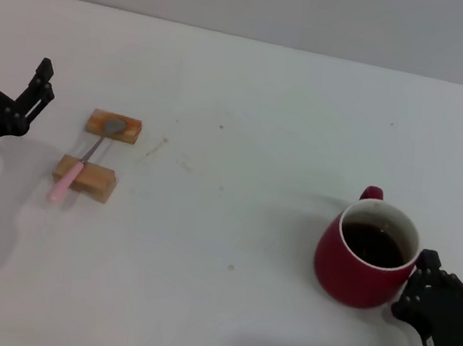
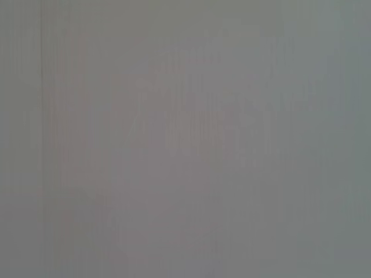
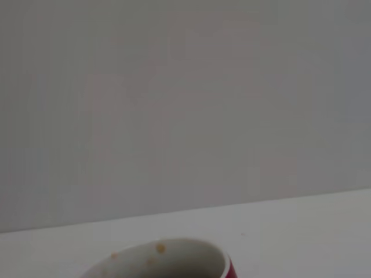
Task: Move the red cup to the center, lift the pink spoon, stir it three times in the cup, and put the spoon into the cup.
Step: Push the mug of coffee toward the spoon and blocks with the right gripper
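Head view, red cup (image 1: 366, 257) touching right gripper (image 1: 424, 280)

Red cup (image 1: 366, 259): rounded dark-red mug, white rim, dark inside, upright on the right side of the table, small handle pointing away from the robot. Pink spoon (image 1: 84, 160): far left, metal bowl end farthest from the robot, apparently bridging two blocks.

Red cup (image 1: 366, 258) on worktop (image 1: 255, 141), right side, near front. Right tool (image 1: 428, 281) just beside cup, on its right. Pink spoon (image 1: 83, 160) far left, lying across two wooden blocks (image 1: 114, 126). Left tool (image 1: 11, 76) left of blocks, apart.
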You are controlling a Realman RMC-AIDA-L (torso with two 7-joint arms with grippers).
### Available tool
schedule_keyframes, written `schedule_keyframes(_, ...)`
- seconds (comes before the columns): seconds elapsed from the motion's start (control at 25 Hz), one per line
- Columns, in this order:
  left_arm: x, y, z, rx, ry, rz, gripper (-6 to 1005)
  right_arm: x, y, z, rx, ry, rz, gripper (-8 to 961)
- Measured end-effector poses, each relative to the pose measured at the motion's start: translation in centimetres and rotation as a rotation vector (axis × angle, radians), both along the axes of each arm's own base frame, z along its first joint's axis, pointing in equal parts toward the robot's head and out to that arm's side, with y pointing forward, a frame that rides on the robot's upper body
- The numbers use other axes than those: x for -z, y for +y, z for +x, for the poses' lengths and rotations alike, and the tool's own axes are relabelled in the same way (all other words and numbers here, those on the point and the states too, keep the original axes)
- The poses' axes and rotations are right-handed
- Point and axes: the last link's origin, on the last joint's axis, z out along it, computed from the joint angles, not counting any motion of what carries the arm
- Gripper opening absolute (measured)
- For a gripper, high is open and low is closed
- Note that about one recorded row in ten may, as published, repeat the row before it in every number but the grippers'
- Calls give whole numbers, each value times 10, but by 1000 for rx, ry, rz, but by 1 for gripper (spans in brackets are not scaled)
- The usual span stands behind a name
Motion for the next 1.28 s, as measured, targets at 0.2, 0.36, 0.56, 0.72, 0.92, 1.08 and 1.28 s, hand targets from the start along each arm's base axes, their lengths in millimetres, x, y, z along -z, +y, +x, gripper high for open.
schedule_keyframes(0.2, 0, 0, 0, 1, -1, 0, 778, 3, 6, -3, -8, 0, -23, -2)
schedule_keyframes(0.36, 0, 0, 0, 0, -1, 0, 777, 5, 11, -5, -19, -1, -34, -1)
schedule_keyframes(0.56, 0, -1, 0, -1, -1, 0, 776, 6, 17, -7, -31, -7, -49, 0)
schedule_keyframes(0.72, 0, -1, 0, -1, -1, 0, 774, 8, 24, -12, -50, -10, -63, -1)
schedule_keyframes(0.92, 0, -2, -1, -4, -2, 1, 773, 10, 34, -17, -65, -13, -81, -1)
schedule_keyframes(1.08, 0, -2, -1, -5, -2, 1, 772, 13, 42, -20, -72, -14, -100, 0)
schedule_keyframes(1.28, 0, -2, -1, -5, -2, 1, 770, 15, 51, -27, -90, -17, -117, 0)
